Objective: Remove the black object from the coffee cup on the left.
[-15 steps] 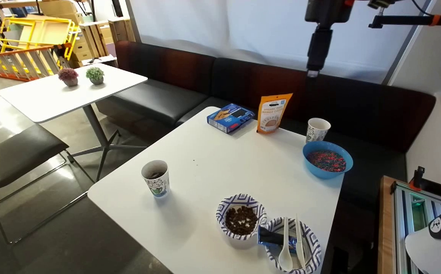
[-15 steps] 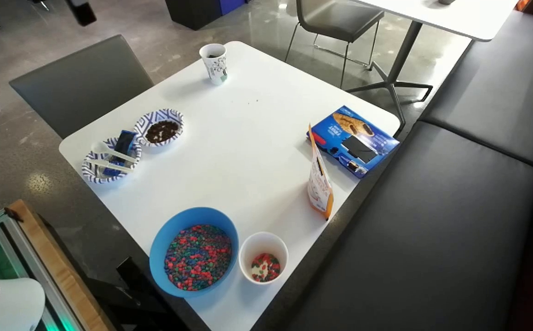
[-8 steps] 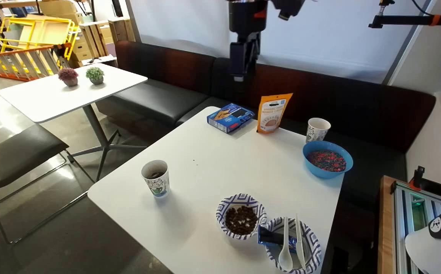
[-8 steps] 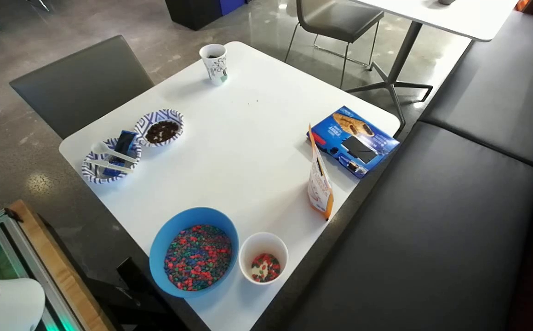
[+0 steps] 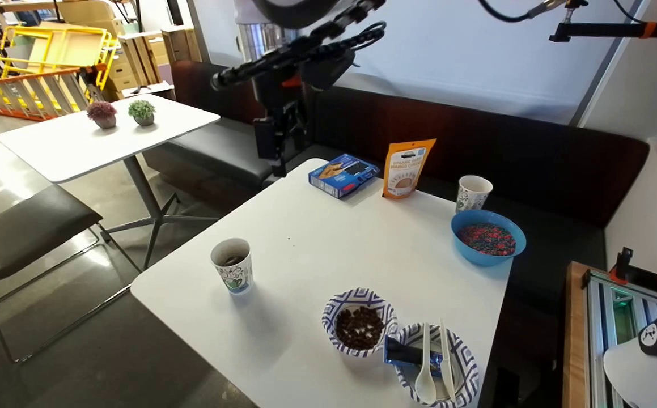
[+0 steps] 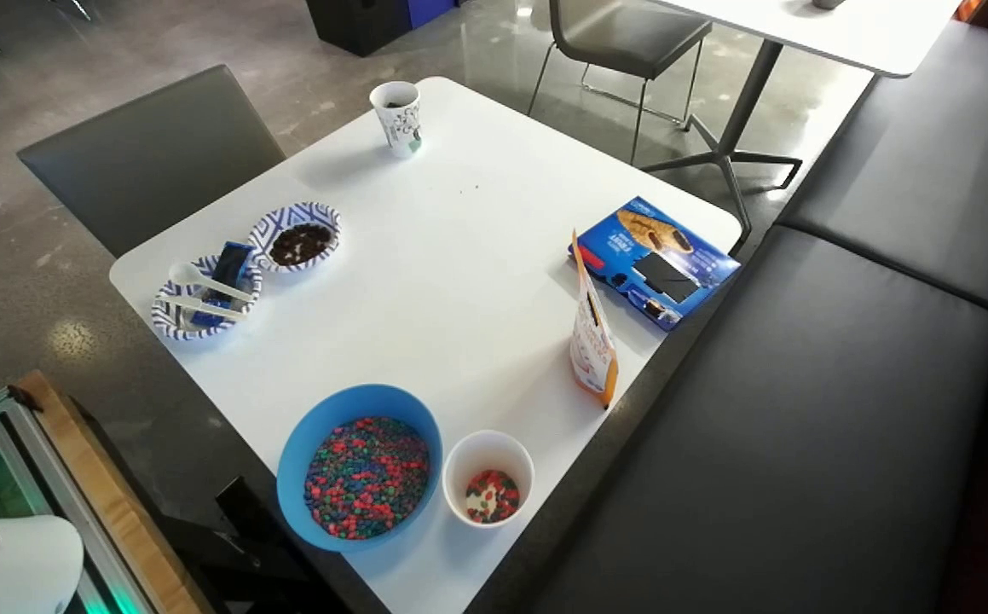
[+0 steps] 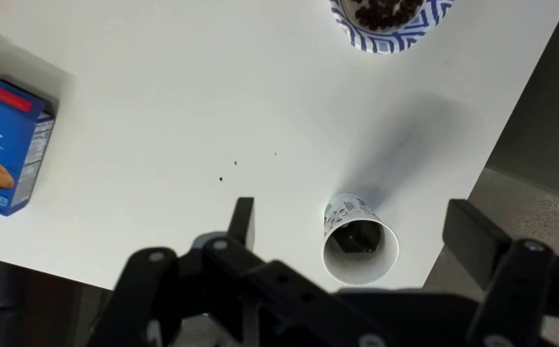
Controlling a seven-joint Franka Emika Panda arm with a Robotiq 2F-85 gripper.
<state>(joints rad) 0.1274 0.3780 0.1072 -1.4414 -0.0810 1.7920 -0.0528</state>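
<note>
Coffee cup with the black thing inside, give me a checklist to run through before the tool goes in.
1. Tool open: ok; its jaws stand wide apart in the wrist view.
2. Coffee cup upright: ok in both exterior views.
3. Black object inside: ok; something dark shows in the cup, though its exact shape is unclear.
4. Bowl of brown bits apart from the cup: ok; a gap shows between them.
5. Tool at the cup's mouth: not ok; it hangs apart from the cup in an exterior view.
6. Room for the jaws inside the cup: cannot tell from these views.
</note>
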